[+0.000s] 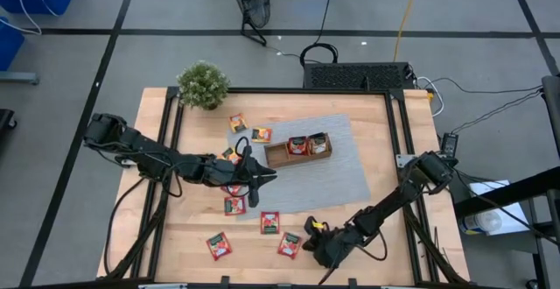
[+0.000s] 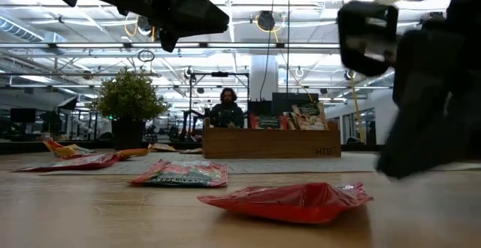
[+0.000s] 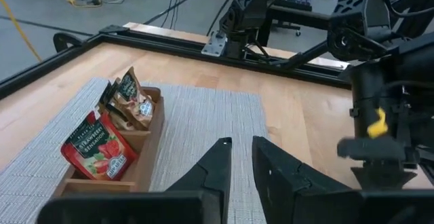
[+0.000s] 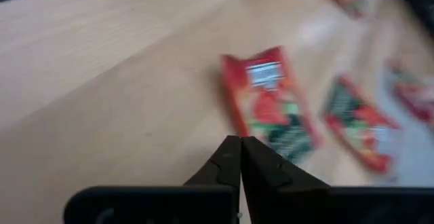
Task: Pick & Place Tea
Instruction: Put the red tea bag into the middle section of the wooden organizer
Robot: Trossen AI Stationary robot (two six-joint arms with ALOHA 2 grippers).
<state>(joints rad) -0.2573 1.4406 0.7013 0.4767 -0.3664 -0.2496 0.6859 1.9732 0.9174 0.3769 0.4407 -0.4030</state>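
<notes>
Several tea sachets lie flat on the wooden table; a red one (image 1: 289, 243) lies near the front edge. My right gripper (image 1: 313, 239) is shut, with its tips at that sachet's edge (image 4: 239, 130). Other sachets (image 1: 269, 222) (image 1: 219, 245) (image 1: 234, 205) lie left of it. The wooden tray (image 1: 297, 158) stands on a grey mat (image 1: 346, 171), with a red sachet (image 3: 98, 149) and brown ones (image 3: 132, 102) upright in its compartments. My left gripper (image 3: 241, 149) hovers over the mat's left edge, slightly open and empty. My right gripper comes slanting down from the table's right side, and its shut fingertips (image 4: 230, 149) meet right at one edge of the red sachet (image 4: 268, 102). The sachet lies flat on the table. I cannot tell whether the tips touch it or have its edge between them.
A small potted plant (image 1: 203, 85) stands at the table's far left corner. Two more sachets (image 1: 237, 123) (image 1: 261, 134) lie on the mat's far left part. A black frame (image 1: 395, 131) borders the table. A person (image 2: 227, 107) sits in the room beyond.
</notes>
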